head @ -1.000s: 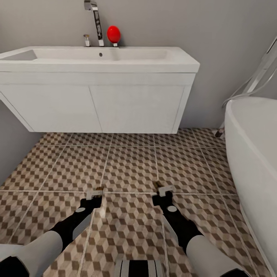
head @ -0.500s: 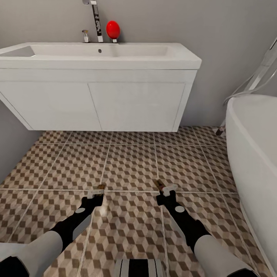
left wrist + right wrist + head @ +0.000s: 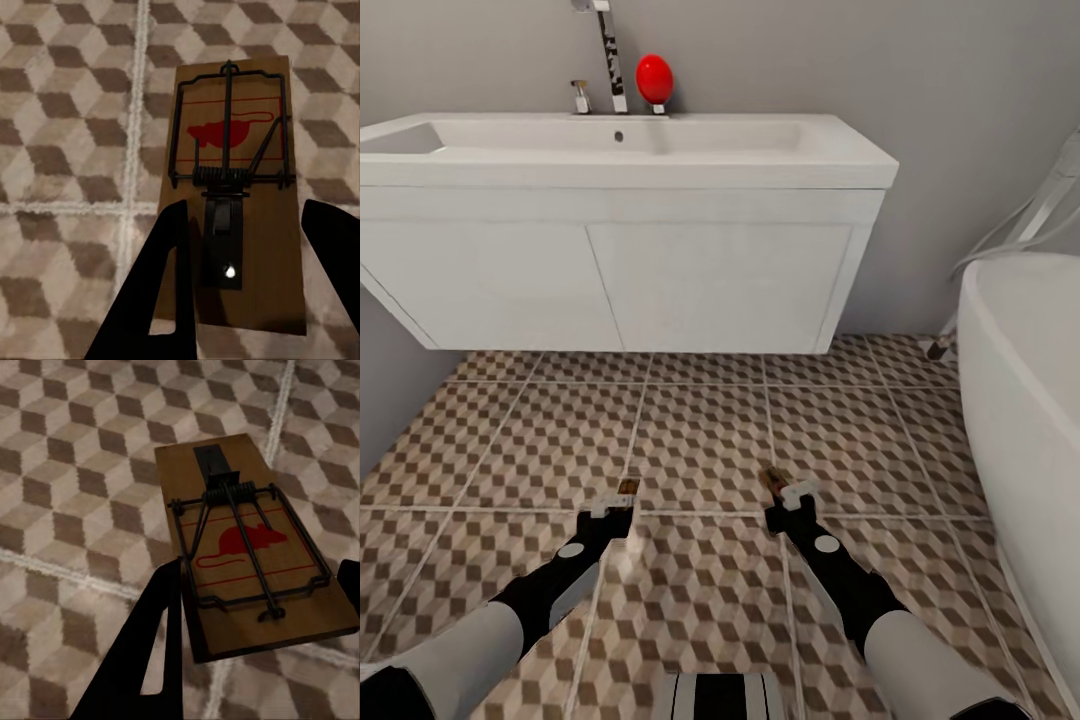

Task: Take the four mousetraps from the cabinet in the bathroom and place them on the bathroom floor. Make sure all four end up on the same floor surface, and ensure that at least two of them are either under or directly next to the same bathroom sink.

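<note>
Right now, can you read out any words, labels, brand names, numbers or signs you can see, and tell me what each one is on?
No words or numbers can be read anywhere.
Mousetrap in the left gripper: a red mouse picture inside a red line frame, no text.
Mousetrap in the right gripper: the same red mouse picture and frame, no text.
Sink, tap and red ball: no markings seen.

I have both arms reaching forward and down, left tool (image 3: 616, 503) and right tool (image 3: 785, 497) each clamped on a mousetrap
</note>
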Robot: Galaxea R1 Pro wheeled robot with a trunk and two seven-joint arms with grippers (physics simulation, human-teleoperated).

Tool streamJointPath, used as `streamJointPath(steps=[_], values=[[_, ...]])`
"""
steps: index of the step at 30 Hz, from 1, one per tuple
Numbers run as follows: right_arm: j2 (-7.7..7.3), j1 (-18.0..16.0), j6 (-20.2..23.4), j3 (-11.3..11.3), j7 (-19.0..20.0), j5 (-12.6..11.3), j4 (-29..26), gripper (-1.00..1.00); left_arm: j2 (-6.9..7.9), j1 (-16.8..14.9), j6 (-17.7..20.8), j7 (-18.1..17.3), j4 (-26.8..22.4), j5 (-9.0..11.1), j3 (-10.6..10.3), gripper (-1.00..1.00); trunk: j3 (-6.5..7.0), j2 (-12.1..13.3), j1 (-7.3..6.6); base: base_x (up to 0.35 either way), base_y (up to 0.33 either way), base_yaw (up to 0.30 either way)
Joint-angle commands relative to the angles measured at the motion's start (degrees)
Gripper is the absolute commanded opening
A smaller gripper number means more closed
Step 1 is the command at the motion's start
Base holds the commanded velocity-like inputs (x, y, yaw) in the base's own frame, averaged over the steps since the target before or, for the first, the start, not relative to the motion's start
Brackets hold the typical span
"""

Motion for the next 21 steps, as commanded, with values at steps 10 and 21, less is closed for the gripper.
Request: streamJointPath(steps=[10, 21], values=[[0.07, -0.04, -0.19, -0.01, -0.29, 0.14, 0.04, -1.0, 0.1, -0.03, -0.3, 0.42, -0.07, 0.43, -0.56, -1.0, -0.04, -0.01, 0.02, 0.16, 0.037, 0.0], [0.17, -0.04, -0.16, -0.02, -0.6, 0.14, -0.03, -1.0, 0.07, 0.0, -0.22, 0.42, -0.11, 0.43, -0.59, -1.0, -1.17, -0.08, 0.15, 0.005, 0.001, 0.0]])
